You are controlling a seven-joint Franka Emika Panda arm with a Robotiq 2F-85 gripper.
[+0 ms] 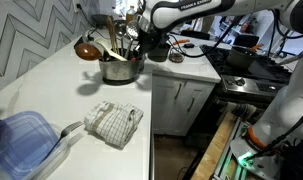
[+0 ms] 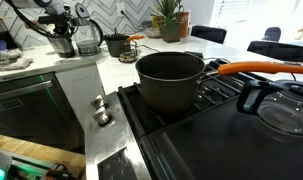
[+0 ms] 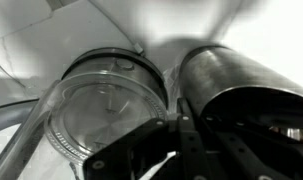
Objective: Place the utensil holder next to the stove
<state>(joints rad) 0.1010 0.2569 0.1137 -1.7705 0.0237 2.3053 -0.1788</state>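
Note:
The utensil holder [image 1: 119,69], a low grey-metal pot full of wooden spoons and dark utensils, stands at the back of the white counter [image 1: 61,90]; it also shows in an exterior view [image 2: 61,43]. My gripper [image 1: 141,52] comes down at its edge among the handles. In the wrist view the gripper [image 3: 179,125] is shut on the rim of the utensil holder [image 3: 241,85], right beside a clear glass kettle [image 3: 106,105]. The stove [image 1: 249,78] lies past the counter's end, and a flat black plate on it fills the foreground in an exterior view [image 2: 221,130].
On the stove a dark pot [image 2: 171,80] with an orange handle sits on a burner. The glass kettle [image 2: 88,38] and a small dark pot [image 2: 116,45] stand beside the holder. A checked towel [image 1: 113,122] and a blue-lidded container [image 1: 21,140] lie on the near counter.

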